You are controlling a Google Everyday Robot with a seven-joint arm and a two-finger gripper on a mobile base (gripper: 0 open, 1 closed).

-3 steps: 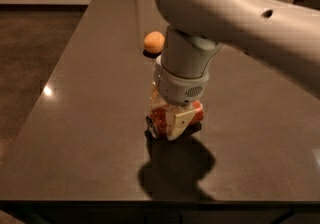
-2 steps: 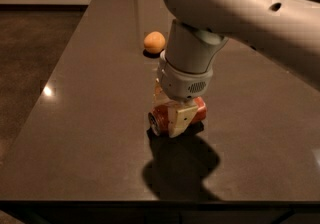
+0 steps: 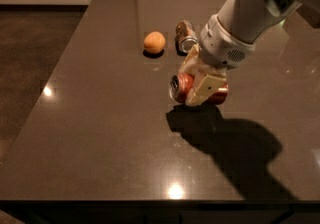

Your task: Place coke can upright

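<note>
"As far as I can see from my screen, the coke can (image 3: 182,86) lies on its side, caught in the gripper (image 3: 199,93) with its silver end turned to the left of the view."

"Is the grip firm, or only resting against it?"

"I read it as clamped. The cream fingers (image 3: 205,84) close across the can's middle, and red shows on either side of them. The can is low over the dark table (image 3: 100,118); I cannot tell whether it touches the surface."

"And it is not upright?"

"No. Its long axis runs roughly level, slightly tilted, with the far end lower on the right."

"What is around the gripper?"

"Just behind it, farther from the camera, a silver-grey can (image 3: 185,36) also lies on its side, its open end facing me. It sits close to the wrist, apart from the red can. Left of that one, and behind and to the left of the gripper, sits a round orange fruit (image 3: 154,42), near the grey can without touching it."

"Where does the arm come in?"

"The arm (image 3: 250,13) slopes down from the upper right to the gripper. Its shadow (image 3: 225,143) spreads over the table below and to the right of the gripper, toward me."
</note>
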